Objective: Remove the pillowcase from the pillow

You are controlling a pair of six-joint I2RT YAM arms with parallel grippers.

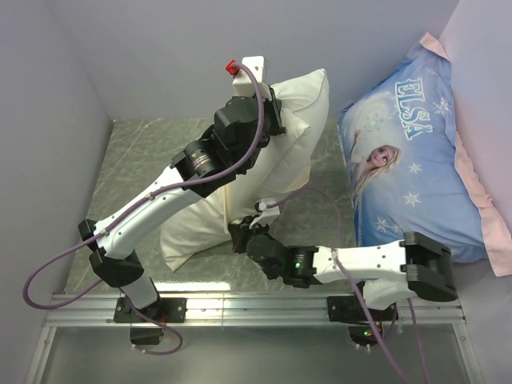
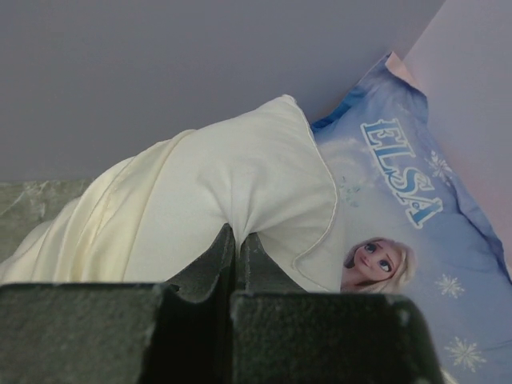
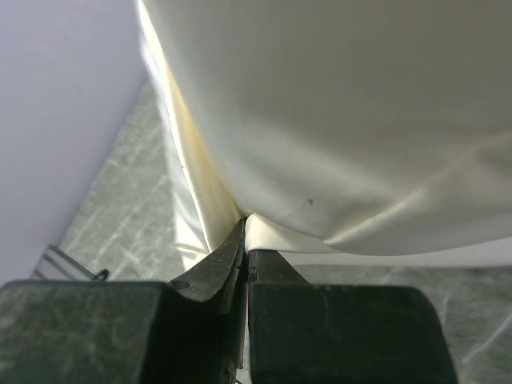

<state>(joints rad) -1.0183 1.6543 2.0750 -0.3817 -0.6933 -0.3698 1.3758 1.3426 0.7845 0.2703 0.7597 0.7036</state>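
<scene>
Left arm is reaching high, left gripper [image 2: 238, 240] pinching the top of the upright pillowcase [image 1: 300, 120]. Right arm is crouching low over the table [image 1: 136, 160], right gripper [image 3: 246, 232] clamping the pillowcase's lower edge.

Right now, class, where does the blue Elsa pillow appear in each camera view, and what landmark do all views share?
Top view: Elsa pillow at the right, against the wall.
Left wrist view: Elsa pillow fills the right side.
Right wrist view: not in it.
Shared landmark: grey marbled tabletop.
</scene>
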